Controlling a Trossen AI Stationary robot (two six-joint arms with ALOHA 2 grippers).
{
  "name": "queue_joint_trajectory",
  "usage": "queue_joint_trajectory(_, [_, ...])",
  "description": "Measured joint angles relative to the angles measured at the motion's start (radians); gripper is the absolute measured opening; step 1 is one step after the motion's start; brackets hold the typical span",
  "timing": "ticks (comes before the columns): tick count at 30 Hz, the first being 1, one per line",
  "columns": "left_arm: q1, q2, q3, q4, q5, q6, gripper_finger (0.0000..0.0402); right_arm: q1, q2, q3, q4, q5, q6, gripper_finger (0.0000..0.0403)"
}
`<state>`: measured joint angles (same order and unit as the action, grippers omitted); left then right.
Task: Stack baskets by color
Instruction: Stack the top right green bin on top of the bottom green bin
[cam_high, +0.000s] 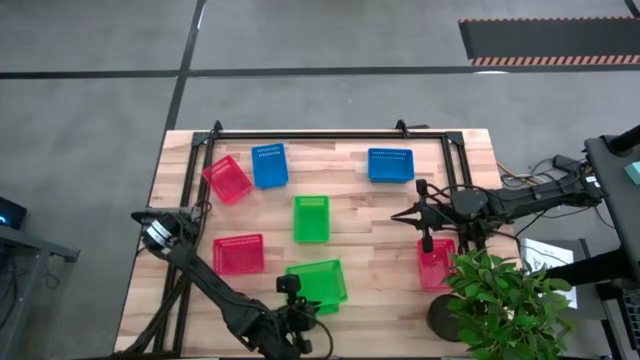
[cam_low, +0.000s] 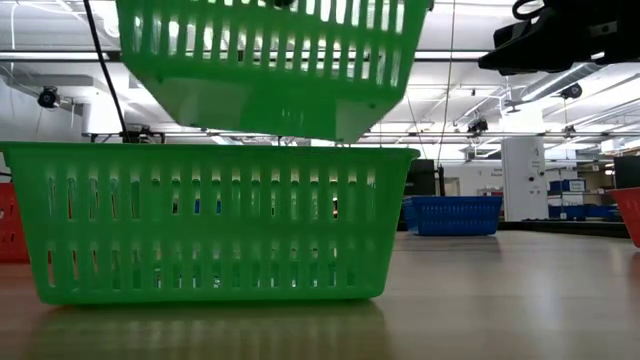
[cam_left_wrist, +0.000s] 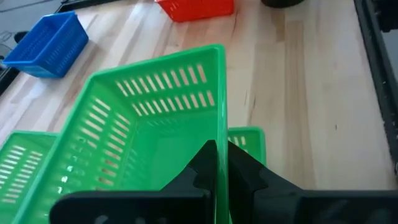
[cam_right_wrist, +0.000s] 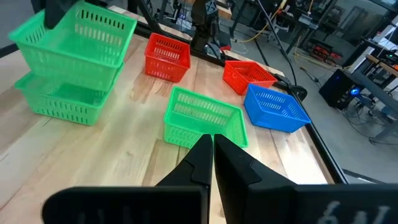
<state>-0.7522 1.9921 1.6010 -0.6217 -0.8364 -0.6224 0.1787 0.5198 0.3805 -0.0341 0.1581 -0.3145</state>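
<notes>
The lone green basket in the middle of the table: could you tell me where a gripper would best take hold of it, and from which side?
Probably from straight above, on the rim of one wall. The lone green basket stands upright and open-topped, clear of its neighbours, so one finger can go inside and one outside a thin wall. The left gripper grips the lifted green basket just so. The shut right gripper hangs nearest.

No text, label, brand, number or sign can be read in any of the views: nothing legible stands on the baskets, the bench or the arms, and whatever hangs in the room behind the bench is too small and blurred to make out.
</notes>
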Motion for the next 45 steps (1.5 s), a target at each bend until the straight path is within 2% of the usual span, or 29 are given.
queue_joint_trajectory(7, [-0.015, 0.018, -0.016, 0.041, 0.014, -0.002, 0.0000, 0.000, 0.000, -0.006, 0.016, 0.000, -0.011, 0.0009])
queue_joint_trajectory(21, [-0.037, 0.016, -0.147, 0.184, 0.015, -0.052, 0.0000, 0.000, 0.000, -0.008, 0.017, 0.000, 0.002, 0.0009])
queue_joint_trajectory(31, [-0.037, 0.016, -0.174, 0.199, 0.016, -0.053, 0.0002, 0.000, 0.000, -0.008, 0.017, 0.000, 0.028, 0.0009])
queue_joint_trajectory(45, [-0.036, 0.014, -0.178, 0.204, 0.020, -0.055, 0.0085, 0.000, 0.000, -0.011, 0.009, -0.001, 0.050, 0.0009])
